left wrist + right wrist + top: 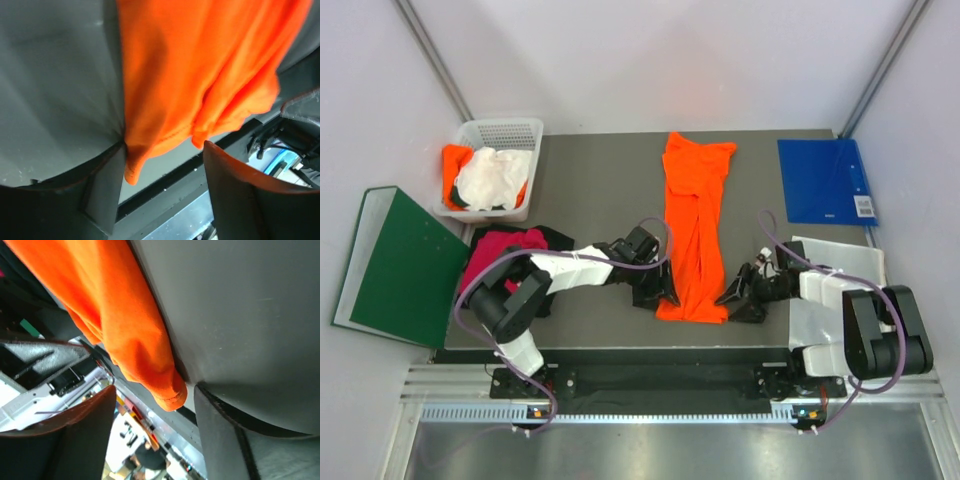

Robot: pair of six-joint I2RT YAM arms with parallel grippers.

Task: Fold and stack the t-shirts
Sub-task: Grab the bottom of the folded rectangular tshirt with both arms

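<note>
A bright orange t-shirt (695,225) lies folded lengthwise as a long strip down the middle of the table, collar end far, hem end near. My left gripper (658,292) is open at the hem's near left corner; in the left wrist view (165,167) the corner of the orange shirt (200,75) hangs between the spread fingers (107,190). My right gripper (736,295) is open at the hem's near right corner; in the right wrist view (150,412) the shirt's corner (135,335) sits between the fingers (225,435), close to the right one.
A white basket (510,130) at the far left holds a white shirt (492,176) and an orange one (454,158). A magenta shirt (500,248) and black shirt (555,237) lie heaped by the left arm. Green binder (400,265) left, blue folder (825,180) far right, a flat white piece (845,262) under the right arm.
</note>
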